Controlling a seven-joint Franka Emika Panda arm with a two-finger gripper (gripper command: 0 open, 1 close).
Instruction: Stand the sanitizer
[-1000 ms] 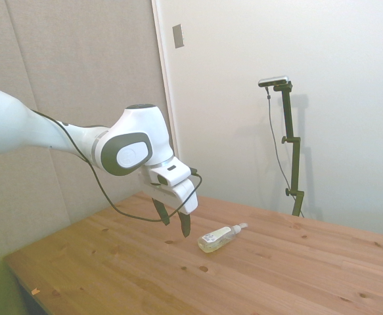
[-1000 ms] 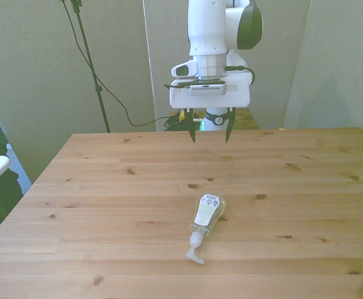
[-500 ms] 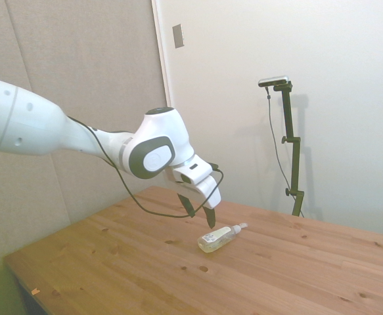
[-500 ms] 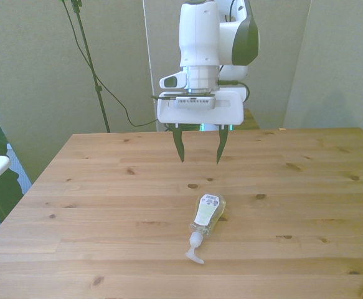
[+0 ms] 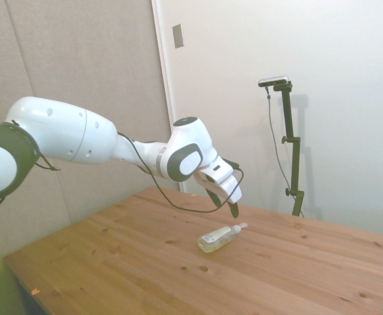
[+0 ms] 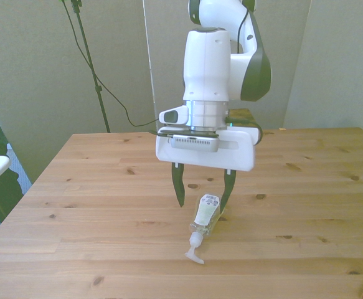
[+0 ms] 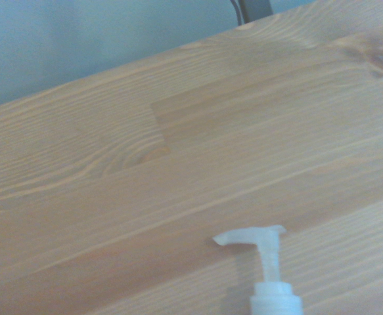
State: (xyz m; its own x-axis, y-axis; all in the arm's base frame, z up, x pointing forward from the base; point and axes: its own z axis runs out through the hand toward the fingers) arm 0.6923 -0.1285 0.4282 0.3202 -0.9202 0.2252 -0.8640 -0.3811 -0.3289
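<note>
While sanitizer (image 6: 206,215) lies flat | pine table (image 6: 94,205) | grey walls (image 5: 79,59)

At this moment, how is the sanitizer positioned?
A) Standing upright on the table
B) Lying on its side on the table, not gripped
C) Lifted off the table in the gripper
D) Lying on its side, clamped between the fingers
B: the sanitizer lies flat on the table, while the open gripper hovers above it without touching.
</note>
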